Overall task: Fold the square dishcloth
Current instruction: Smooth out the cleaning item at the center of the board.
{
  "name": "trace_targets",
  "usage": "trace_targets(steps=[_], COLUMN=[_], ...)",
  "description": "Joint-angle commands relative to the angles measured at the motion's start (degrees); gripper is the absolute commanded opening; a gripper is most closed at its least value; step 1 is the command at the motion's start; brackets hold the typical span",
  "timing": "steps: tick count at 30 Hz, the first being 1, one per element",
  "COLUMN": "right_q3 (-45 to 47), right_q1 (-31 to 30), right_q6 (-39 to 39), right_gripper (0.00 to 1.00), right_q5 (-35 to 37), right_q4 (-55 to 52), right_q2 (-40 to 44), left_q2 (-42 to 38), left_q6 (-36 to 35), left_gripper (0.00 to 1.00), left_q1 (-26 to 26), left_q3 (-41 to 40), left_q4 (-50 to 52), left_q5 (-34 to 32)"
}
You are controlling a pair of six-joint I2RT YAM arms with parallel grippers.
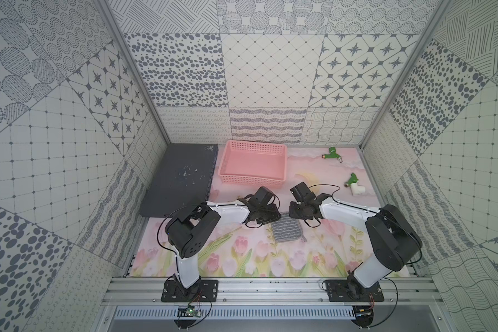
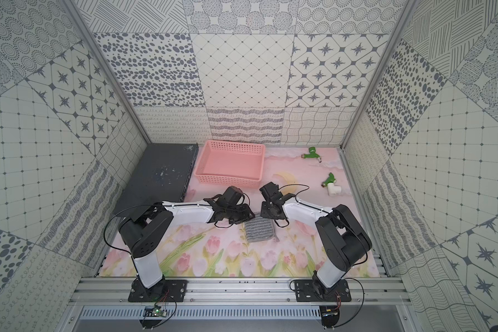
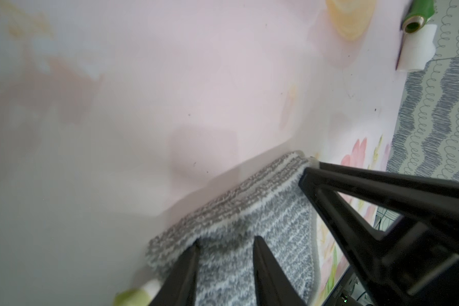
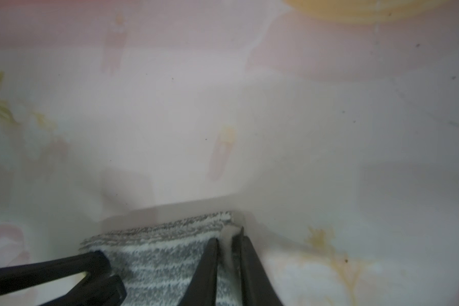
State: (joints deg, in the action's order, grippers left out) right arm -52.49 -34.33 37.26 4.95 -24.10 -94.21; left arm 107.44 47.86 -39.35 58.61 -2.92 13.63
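Note:
The square dishcloth (image 1: 285, 231) (image 2: 259, 230), grey with whitish wavy stripes, lies on the flowered mat between the two arms. Its far edge sits under both grippers. My left gripper (image 1: 273, 220) (image 2: 243, 218) is at the cloth's far left corner. In the left wrist view its jaws (image 3: 225, 243) stand partly apart, and the dishcloth (image 3: 276, 212) fills the gap. My right gripper (image 1: 295, 217) (image 2: 268, 215) is at the far right corner. In the right wrist view it (image 4: 229, 235) is slightly open at the grey hem of the dishcloth (image 4: 157, 251).
A pink basket (image 1: 252, 180) stands behind the grippers, with a dark grey board (image 1: 181, 178) to its left. Two green tap fittings (image 1: 332, 153) (image 1: 352, 184) lie at the back right, one on a white elbow. Patterned walls close in three sides.

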Motion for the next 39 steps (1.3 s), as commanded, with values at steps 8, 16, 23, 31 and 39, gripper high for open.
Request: trace_targets(steps=[8, 16, 23, 31, 39], right_q3=[0.3, -0.52, -1.76, 1.63, 4.36], right_q1=[1.18, 2.22, 3.06, 5.58, 11.55], right_q6=[-1.02, -2.82, -4.9, -7.97, -10.07], right_gripper=[0.15, 0.27, 0.39, 0.65, 0.95], right_q5=[-0.81, -0.52, 1.63, 4.62, 5.99], right_q4=[2.83, 2.08, -2.22, -3.9, -5.7], right_q2=[-2.19, 1.51, 8.48, 20.78, 31.76], left_q2=[-0.29, -2.1, -5.94, -13.44, -23.4], left_q6=[-2.39, -3.71, -5.95, -7.74, -8.89], left_gripper=[0.44, 0.55, 0.81, 0.99, 0.99], left_q1=[0.92, 2.09, 2.3, 2.68, 5.22], left_q3=[0.84, 1.84, 3.71, 3.7, -0.05], left_q4=[0.05, 1.34, 5.78, 11.11, 15.44], left_q5=[-1.36, -2.18, -5.43, -10.84, -17.8])
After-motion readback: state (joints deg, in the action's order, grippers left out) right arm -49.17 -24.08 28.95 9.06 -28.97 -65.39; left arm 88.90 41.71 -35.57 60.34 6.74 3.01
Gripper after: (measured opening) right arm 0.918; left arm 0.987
